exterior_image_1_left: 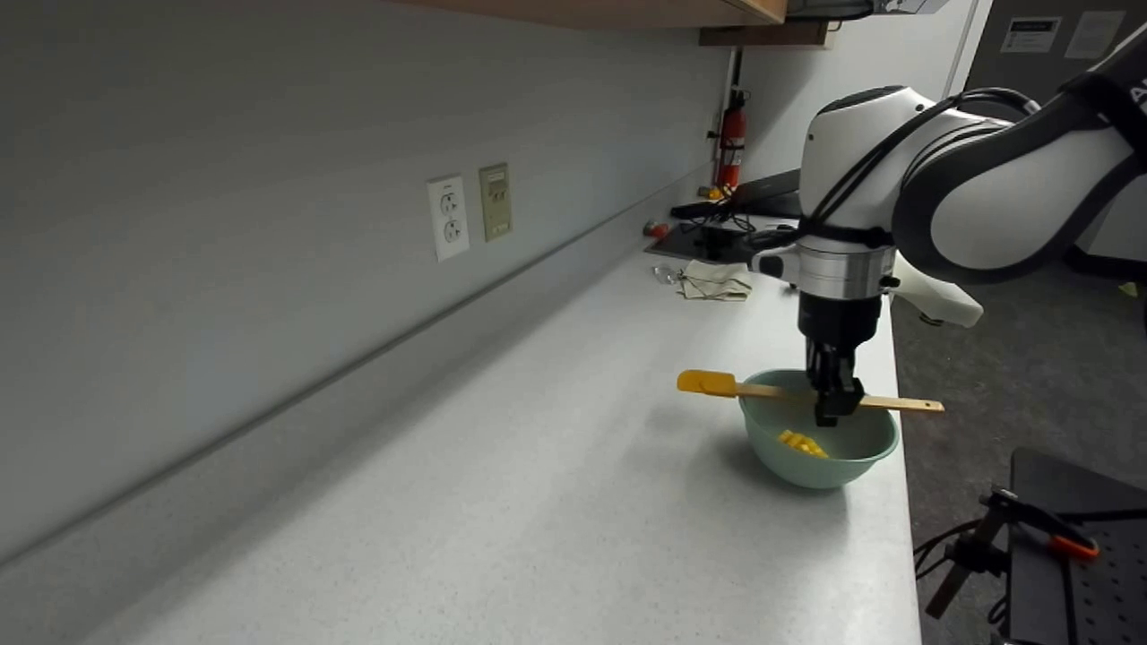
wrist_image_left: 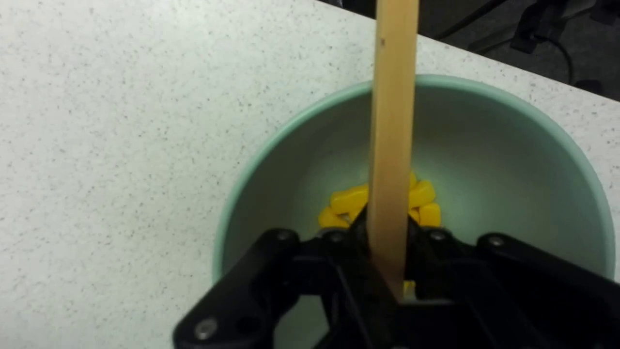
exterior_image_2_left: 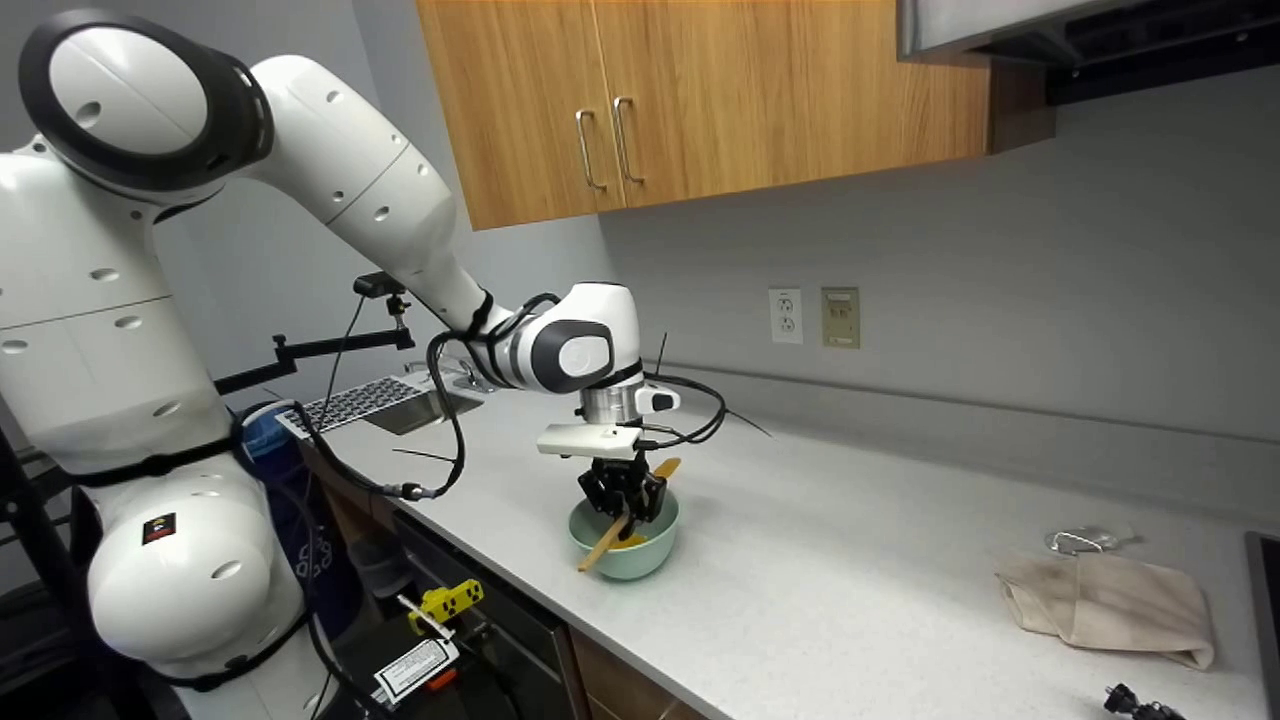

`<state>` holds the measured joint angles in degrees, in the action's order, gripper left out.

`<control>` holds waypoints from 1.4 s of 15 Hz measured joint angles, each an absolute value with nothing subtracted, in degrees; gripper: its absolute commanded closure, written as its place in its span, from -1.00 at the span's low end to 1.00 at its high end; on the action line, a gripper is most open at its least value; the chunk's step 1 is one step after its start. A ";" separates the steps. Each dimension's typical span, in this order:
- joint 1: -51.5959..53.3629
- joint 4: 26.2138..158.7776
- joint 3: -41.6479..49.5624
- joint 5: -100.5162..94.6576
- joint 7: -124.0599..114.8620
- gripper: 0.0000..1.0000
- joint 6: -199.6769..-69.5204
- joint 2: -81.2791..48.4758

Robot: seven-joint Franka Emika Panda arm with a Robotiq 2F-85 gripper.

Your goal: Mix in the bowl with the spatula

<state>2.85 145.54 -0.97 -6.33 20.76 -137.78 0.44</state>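
In an exterior view, the claw (exterior_image_1_left: 835,408) grasps the wooden handle of the spatula (exterior_image_1_left: 771,391) above the round teal bowl (exterior_image_1_left: 856,441); the flat yellow-orange head juts past the bowl on one side, the handle's tip past it opposite. The speckled desk (exterior_image_1_left: 538,502) ends just beside the bowl. Well beyond the bowl is a red fire extinguisher (exterior_image_1_left: 733,134), seen only here.

In an exterior view, two wood-grained cabinet doors (exterior_image_2_left: 720,100) show above the bowl, and a folded cloth (exterior_image_2_left: 1110,610) lies well apart from it. The black claw blocks part of the bowl and handle.

In the wrist view, the squared handle runs between the claw's fingers (wrist_image_left: 436,266); smooth, rounded yellow pieces (wrist_image_left: 348,198) lie in the bowl, partly hidden by claw and handle.
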 measured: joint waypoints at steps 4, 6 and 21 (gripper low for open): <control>2.99 145.02 -1.87 -7.24 19.84 0.96 -137.78 0.97; 2.99 144.68 -1.95 -8.41 19.12 0.96 -137.78 1.53; 3.34 141.70 -5.75 -26.28 14.41 0.96 -110.41 11.29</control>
